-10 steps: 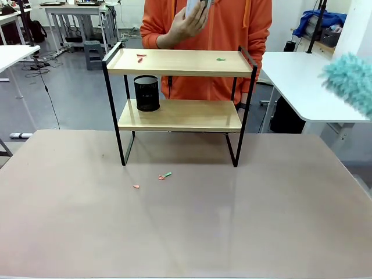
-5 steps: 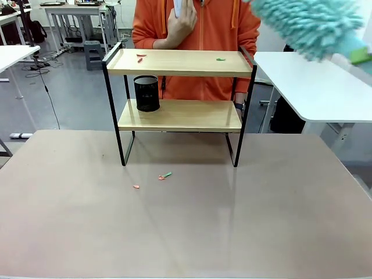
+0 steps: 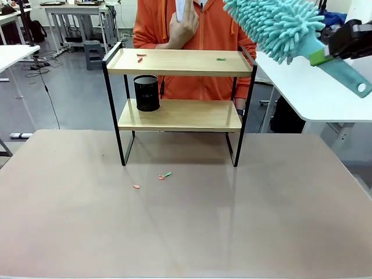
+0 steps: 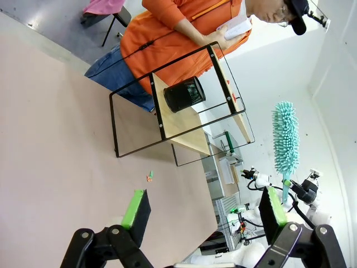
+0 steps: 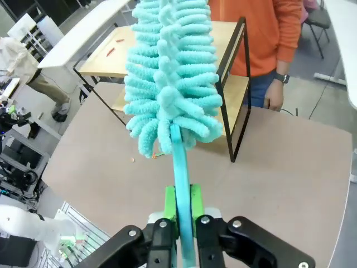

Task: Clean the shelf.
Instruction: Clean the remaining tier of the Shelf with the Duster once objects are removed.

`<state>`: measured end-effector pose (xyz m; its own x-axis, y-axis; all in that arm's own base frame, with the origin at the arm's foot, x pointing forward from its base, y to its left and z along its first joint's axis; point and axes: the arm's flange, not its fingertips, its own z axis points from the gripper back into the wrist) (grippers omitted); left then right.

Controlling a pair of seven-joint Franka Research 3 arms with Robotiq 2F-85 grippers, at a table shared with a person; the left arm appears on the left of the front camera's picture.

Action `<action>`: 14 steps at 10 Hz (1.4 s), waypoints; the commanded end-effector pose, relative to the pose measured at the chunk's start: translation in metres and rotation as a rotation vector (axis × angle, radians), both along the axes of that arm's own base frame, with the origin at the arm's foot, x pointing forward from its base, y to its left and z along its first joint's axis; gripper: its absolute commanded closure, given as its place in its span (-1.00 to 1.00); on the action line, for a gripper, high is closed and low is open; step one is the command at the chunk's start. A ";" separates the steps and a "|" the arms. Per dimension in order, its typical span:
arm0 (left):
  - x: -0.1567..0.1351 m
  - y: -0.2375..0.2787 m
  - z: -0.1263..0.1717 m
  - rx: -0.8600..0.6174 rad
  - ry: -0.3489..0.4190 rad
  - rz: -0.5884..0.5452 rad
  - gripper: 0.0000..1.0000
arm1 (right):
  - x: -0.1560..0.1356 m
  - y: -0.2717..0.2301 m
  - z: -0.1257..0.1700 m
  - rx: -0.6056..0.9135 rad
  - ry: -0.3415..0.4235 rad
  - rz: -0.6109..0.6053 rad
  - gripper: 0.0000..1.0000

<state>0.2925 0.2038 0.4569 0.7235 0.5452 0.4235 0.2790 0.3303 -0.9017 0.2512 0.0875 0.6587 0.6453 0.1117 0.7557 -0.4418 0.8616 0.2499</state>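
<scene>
- Front view shows you the broad grey-brown tabletop (image 3: 186, 232), with the two-tier shelf of light wooden boards in a thin black metal frame (image 3: 180, 63) standing at its far middle.
- Behind it stands a person in an orange hoodie (image 3: 215, 35).
- Your right gripper (image 5: 182, 204) is clenched on the handle of a fluffy teal microfibre duster (image 3: 276, 23), held high, up and right of the shelf, apart from it.
- Your left gripper (image 4: 203, 207) has its fingers spread wide, grasping nothing.
- A black mesh cup (image 3: 146, 93) sits at the lower board's left end.
- Small red and green scraps (image 3: 140, 57) lie on the top board; more scraps (image 3: 164, 175) lie on the tabletop in front.
</scene>
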 end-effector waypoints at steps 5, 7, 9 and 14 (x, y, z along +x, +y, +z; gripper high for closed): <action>0.000 -0.002 0.001 -0.003 -0.028 0.002 -1.00 | 0.030 0.042 0.014 -0.173 0.070 -0.195 0.75; 0.000 -0.002 0.001 -0.003 -0.028 0.002 -1.00 | 0.066 0.064 0.012 -0.195 0.140 -0.236 0.75; 0.000 -0.002 0.001 -0.003 -0.028 0.002 -1.00 | 0.089 0.087 0.015 -0.239 0.155 -0.282 0.75; 0.000 -0.002 0.001 -0.003 -0.028 0.002 -1.00 | 0.113 0.128 -0.004 -0.276 0.224 -0.282 0.75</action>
